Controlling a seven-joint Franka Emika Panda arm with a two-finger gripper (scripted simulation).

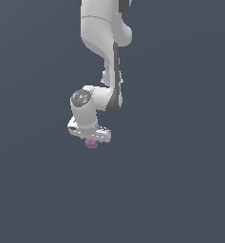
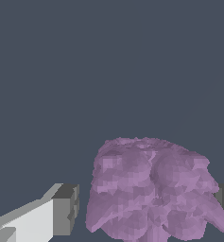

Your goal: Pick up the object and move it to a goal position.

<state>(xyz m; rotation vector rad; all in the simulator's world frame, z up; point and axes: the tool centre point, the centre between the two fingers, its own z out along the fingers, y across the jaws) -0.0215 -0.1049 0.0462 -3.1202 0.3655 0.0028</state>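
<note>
Near the centre of the exterior view, the gripper [image 1: 91, 140] hangs over the purple lump [image 1: 90, 143], which peeks out just beneath it. In the wrist view the lump [image 2: 153, 191] sits between the fingers [image 2: 65, 210], which look spread with a gap on one side. No grasp seems made yet; closing, lifting and carrying to the goal remain, and no goal marker is visible.

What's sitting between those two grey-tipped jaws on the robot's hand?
The purple bumpy object. In the wrist view it fills most of the space between the gripper's jaws, with a narrow bare gap beside one. In the exterior view it peeks out under the gripper.
</note>
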